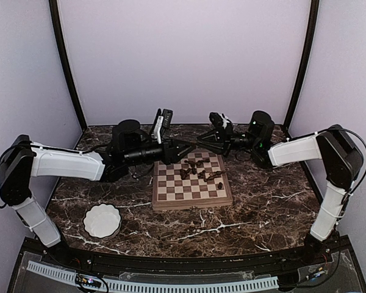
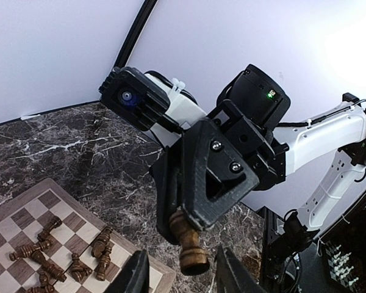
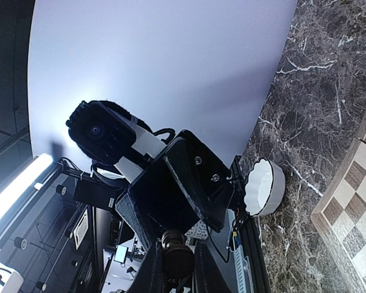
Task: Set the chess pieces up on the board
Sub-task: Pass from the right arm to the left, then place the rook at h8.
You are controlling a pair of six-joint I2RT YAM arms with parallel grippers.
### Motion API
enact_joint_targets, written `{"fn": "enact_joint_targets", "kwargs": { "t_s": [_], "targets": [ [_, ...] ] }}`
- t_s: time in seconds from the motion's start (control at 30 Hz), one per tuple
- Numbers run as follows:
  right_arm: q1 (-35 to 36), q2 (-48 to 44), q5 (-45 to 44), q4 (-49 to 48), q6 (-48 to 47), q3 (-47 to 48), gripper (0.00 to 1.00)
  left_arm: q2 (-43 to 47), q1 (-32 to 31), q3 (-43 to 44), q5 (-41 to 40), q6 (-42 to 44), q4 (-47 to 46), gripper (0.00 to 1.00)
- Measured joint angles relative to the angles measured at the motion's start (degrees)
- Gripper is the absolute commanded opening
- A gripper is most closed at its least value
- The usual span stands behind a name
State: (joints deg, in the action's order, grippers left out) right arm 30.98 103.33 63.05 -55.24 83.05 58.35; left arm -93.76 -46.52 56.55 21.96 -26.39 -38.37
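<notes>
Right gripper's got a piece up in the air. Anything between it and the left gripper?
Nothing visible. The chess piece sticks out sideways, wide end first, from the right gripper. Its base sits between the fingers of the left gripper, with a gap showing on each side.

Square wooden board [image 1: 182,190], tan and dark brown checks, light rim, flat on the table [image 1: 274,207]. Scattered across its far half, small dark brown chess pieces [image 1: 200,174], mostly toppled on their sides. Single piece [image 2: 192,251] aloft, pinched in the right end effector [image 3: 177,268], base outward.
</notes>
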Motion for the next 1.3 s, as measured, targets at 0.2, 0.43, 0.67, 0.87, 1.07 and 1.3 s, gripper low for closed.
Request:
{"fn": "enact_joint_targets", "kwargs": {
  "t_s": [0.2,0.43,0.67,0.87,1.07,1.3],
  "targets": [
    [-0.11,0.00,0.00,0.02,-0.02,-0.22,0.03,-0.83,0.00,0.79,0.70,-0.39,-0.57,0.26],
    [-0.22,0.00,0.04,0.04,-0.02,-0.22,0.05,-1.18,0.00,1.86,1.22,-0.22,-0.48,0.15],
    [-1.05,-0.15,0.13,0.87,-1.16,-0.31,0.52,-1.20,0.00,3.69,0.35,1.33,3.39,0.12],
    [-8.68,-6.51,-2.80,12.50,-10.51,-3.39,0.54,2.27,0.02,5.29,-2.29,5.33,16.44,0.09],
    [-10.60,-14.69,-16.52,44.09,-35.15,2.91,0.54,9.94,-0.70,5.42,-3.65,11.37,37.13,0.07],
    [-10.23,-16.33,-26.62,61.31,-48.17,2.54,0.54,12.46,-4.26,6.91,-8.87,16.76,65.20,0.07]
  ]
}}
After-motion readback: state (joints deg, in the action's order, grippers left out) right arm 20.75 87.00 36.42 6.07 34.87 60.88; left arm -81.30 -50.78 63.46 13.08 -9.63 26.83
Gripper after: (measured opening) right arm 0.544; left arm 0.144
